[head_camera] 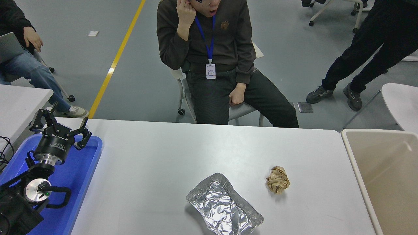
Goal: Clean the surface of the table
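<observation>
Cleanup looked unstarted: foil tray and crumpled paper ball sat on the table surface, left gripper parked wide apart, empty.

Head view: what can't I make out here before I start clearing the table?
- Right arm: not in view at all.
- Beige bin: cut by the right and bottom edges, so its floor is mostly unseen.
- Foil tray: near corner clipped by the bottom edge.
- Left gripper, open over the blue tray: arm hides part of the tray.
</observation>
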Motion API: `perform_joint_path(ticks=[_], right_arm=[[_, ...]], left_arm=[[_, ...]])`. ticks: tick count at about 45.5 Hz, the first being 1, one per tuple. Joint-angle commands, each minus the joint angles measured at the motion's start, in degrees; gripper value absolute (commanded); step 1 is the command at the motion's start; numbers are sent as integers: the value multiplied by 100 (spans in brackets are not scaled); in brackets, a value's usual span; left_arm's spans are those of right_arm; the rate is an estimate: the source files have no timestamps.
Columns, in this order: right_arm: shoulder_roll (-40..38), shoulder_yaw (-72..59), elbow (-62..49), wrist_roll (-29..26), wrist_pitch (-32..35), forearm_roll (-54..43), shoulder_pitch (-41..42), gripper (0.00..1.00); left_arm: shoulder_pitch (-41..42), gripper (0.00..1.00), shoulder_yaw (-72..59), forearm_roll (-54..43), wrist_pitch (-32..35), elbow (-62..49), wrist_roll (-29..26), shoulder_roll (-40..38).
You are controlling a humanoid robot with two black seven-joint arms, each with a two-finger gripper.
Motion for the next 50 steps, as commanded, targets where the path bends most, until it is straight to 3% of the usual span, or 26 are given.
perform_joint_path(ticks=[1, 13, 26, 33, 43, 50], right_arm=[[-109, 1382, 362, 15, -6, 94, 196, 99], [-452, 3879, 1600, -29, 91, 322, 117, 99], [-706, 5215, 2998, -679, 109, 1561, -164, 99], [-724, 6138, 3745, -846, 109, 1720, -419, 99], [-566, 6868, 4800, -926, 109, 1720, -797, 99], [-57, 7694, 5643, -917, 117, 1720, -1280, 99]], left_arm=[[-1, 100, -2, 0, 0, 3, 6, 5], [-1, 100, -2, 0, 0, 3, -3, 5], [-1, 100, 7, 0, 0, 3, -3, 5], [-1, 100, -2, 0, 0, 3, -3, 5], [-1, 100, -2, 0, 0, 3, -3, 5], [-1, 100, -2, 0, 0, 3, -3, 5]])
